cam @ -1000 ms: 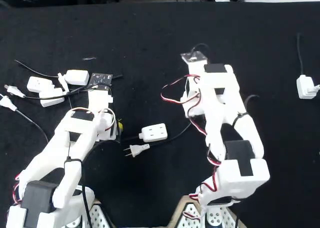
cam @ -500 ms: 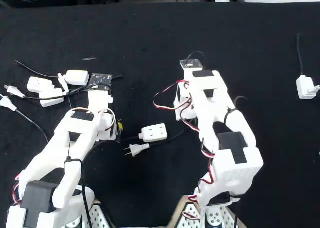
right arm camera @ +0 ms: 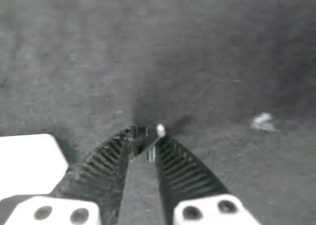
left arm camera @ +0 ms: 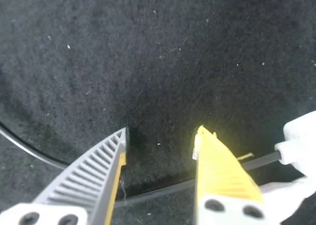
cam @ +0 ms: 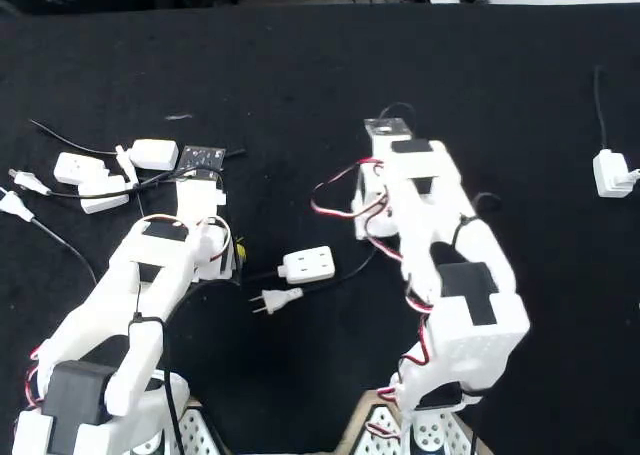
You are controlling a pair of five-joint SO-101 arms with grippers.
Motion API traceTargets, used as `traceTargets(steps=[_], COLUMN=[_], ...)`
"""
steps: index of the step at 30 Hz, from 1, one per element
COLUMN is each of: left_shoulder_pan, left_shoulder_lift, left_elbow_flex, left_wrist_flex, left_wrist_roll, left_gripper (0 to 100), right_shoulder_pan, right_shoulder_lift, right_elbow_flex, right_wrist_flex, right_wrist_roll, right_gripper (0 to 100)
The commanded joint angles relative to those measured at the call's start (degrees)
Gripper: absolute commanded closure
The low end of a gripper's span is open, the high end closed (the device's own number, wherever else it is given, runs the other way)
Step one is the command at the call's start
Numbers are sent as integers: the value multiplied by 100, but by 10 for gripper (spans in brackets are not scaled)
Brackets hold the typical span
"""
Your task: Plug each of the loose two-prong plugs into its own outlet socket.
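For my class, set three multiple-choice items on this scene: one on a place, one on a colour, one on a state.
1. The loose plug lies: A close beside the socket block; B at the far right edge; C in a gripper.
2. The socket block is: A yellow; B white; C red.
3. The left gripper is: A shut on a plug; B shut empty; C open.
Key: A, the high view shows plug and block near each other; B, its casing is white; C, its jaws stand apart.

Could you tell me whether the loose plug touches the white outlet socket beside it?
Apart: the high view shows a clear gap between the plug and the outlet socket.
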Motion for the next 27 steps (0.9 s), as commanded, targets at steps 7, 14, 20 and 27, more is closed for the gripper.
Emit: traceTargets(steps=[7, 14, 20, 27], left_shoulder_pan=[-66, -66, -66, -66], left_shoulder_lift=[-167, -167, -167, -167], left_elbow_flex=[4, 4, 4, 4], left_wrist_flex=[-44, -26, -44, -35], left_wrist_roll=[18, 18, 18, 18], left_gripper=[777, 777, 777, 777], right_shoulder_pan=[905, 1336, 1679, 1697], right_shoulder_lift=[-2440, -3407, -3081, -1868], right_elbow_flex=[-163, -154, -242, -936], right_wrist_flex=[378, 651, 624, 677], right_wrist_roll=[791, 1644, 2690, 3411], right_gripper=[988, 988, 987, 987])
